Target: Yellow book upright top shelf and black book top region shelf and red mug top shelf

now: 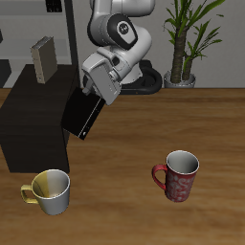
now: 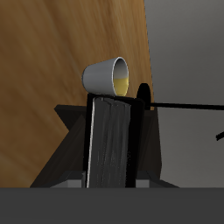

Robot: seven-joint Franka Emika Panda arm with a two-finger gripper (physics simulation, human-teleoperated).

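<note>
While the yellow book (image 1: 42,59) is already stood upright on the shelf (image 1: 24,129), the black book (image 1: 81,115) is kept clamped in the gripper (image 1: 93,93) and hung tilted at the shelf's edge, presumably for placing on top. The red mug (image 1: 177,176) is left on the table (image 1: 134,206), well apart.

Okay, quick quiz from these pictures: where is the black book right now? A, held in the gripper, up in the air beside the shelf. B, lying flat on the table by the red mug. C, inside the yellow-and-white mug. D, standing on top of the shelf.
A: the black book hangs tilted in the gripper, off the table beside the shelf, while the yellow book stands on the shelf top.
</note>
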